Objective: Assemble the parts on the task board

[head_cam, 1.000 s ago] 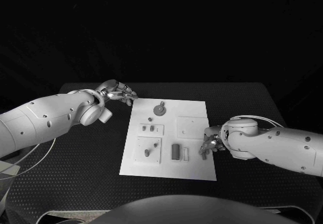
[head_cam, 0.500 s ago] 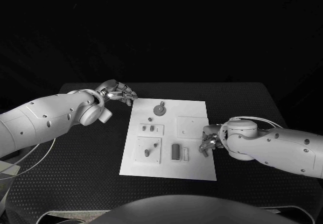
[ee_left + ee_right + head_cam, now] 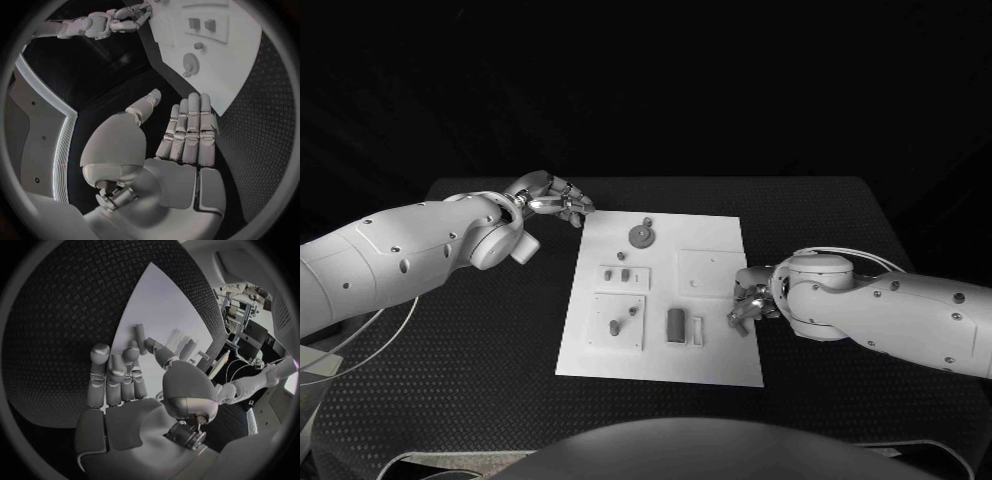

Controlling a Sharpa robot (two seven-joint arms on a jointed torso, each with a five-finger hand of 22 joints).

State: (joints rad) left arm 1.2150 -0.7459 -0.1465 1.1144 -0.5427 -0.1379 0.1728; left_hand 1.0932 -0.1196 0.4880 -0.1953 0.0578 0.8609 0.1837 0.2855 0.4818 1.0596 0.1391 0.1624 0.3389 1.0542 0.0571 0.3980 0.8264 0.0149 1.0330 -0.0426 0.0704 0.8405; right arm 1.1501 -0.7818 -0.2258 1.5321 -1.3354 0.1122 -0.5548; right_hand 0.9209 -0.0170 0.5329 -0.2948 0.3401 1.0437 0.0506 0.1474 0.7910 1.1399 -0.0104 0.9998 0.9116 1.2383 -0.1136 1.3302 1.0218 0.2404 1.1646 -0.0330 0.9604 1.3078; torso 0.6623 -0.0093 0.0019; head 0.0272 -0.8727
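Right hand [image 3: 749, 306], fingers closed on a small grey cylinder, hovers at the board [image 3: 718, 360] edge; the upright block [image 3: 676, 325] stands just beside its fingertips. Left hand [image 3: 554, 198] open, empty, well apart.

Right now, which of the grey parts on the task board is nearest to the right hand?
The small grey cylinder at the right hand's fingertips. The right hand holds it; the upright block, the round disc and the small pegs lie farther away.
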